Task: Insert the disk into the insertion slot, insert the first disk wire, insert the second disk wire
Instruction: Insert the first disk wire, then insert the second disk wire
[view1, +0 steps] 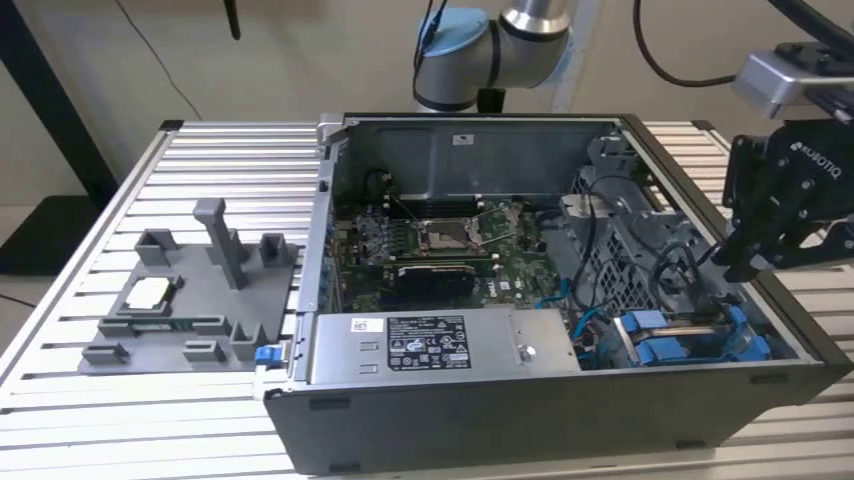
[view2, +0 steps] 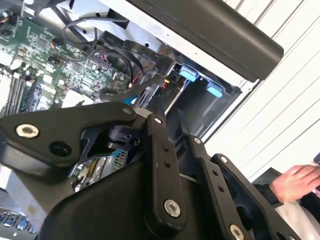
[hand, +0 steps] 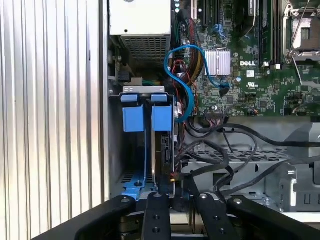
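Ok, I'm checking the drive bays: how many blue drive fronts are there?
2 blue fronts, side by side in the drive cage in the first wrist view: one front nearer the ribbed table, the other front nearer the motherboard. Others may be hidden.

Matt grey metal computer case
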